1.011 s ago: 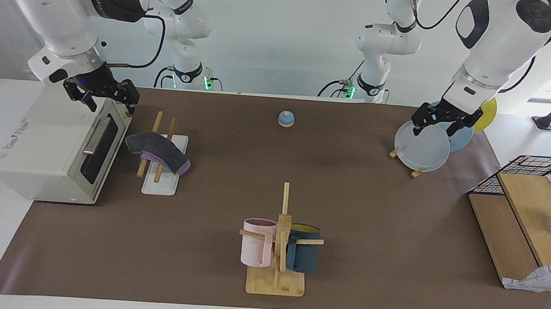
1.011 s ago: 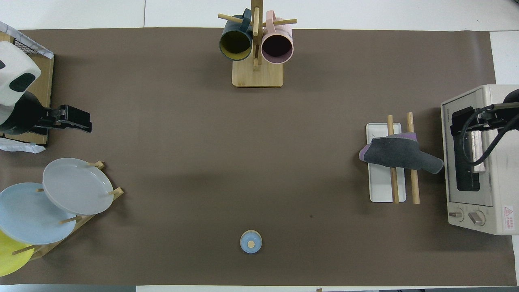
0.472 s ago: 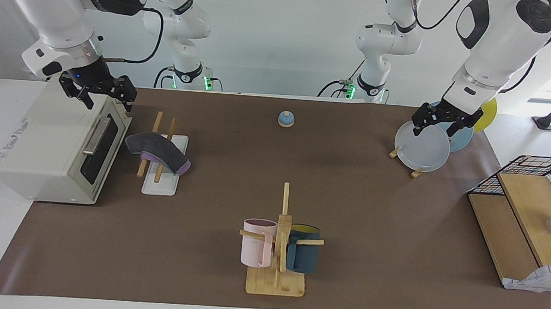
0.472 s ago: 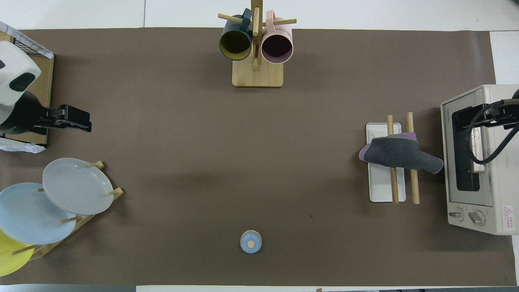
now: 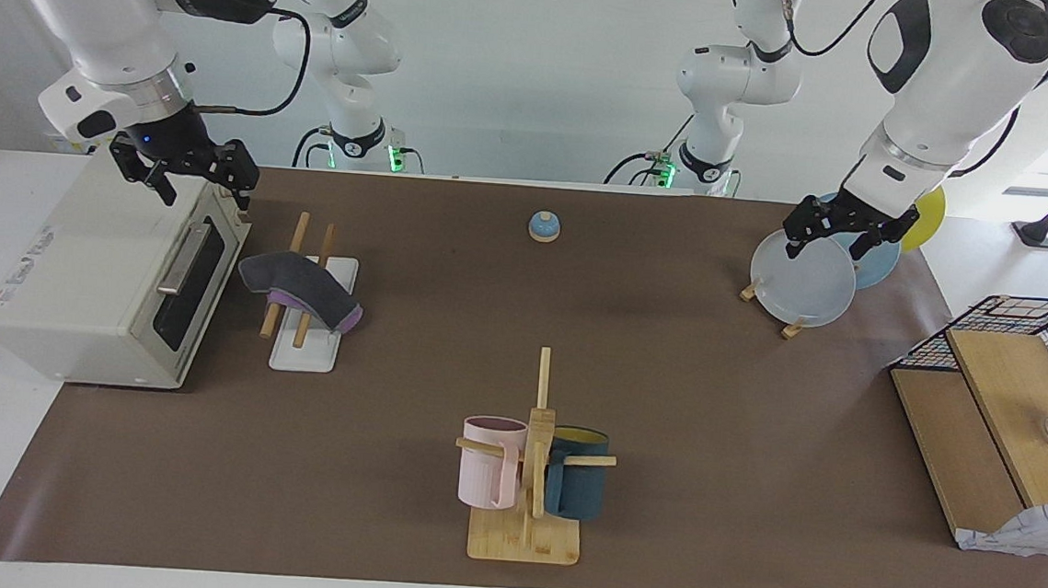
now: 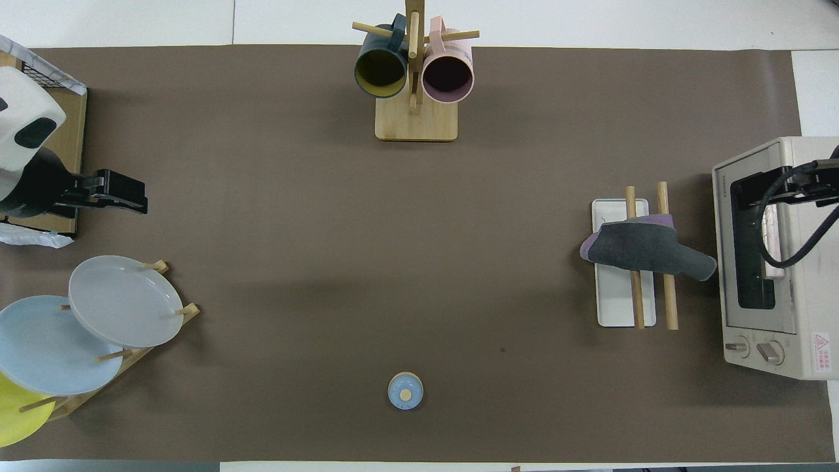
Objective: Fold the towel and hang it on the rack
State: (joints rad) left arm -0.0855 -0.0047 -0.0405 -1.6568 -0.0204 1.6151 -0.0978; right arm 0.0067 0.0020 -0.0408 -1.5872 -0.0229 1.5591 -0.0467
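Our right gripper (image 5: pixel 184 174) hangs over the toaster oven (image 5: pixel 100 283) at the right arm's end of the table, its fingers spread wide with nothing between them. From it, the towel (image 5: pixel 301 289) lies just off the oven's door side, toward the table's middle and a little farther from us. It is folded, dark grey face up with a purple edge showing, and draped over both rods of the rack (image 5: pixel 306 345). The towel's long axis runs across the rods, one end drooping toward the oven, the other hanging past the rack's white base toward the table's middle. The rods themselves run near-to-far from our end.

Our left gripper (image 5: pixel 846 234) waits over the plates (image 5: pixel 803 281) at the left arm's end, also wide open and empty, well apart from the towel. So the right arm is plainly the nearer one. We judge the hanging done; any tidying of the drooping end would fall to the right gripper.
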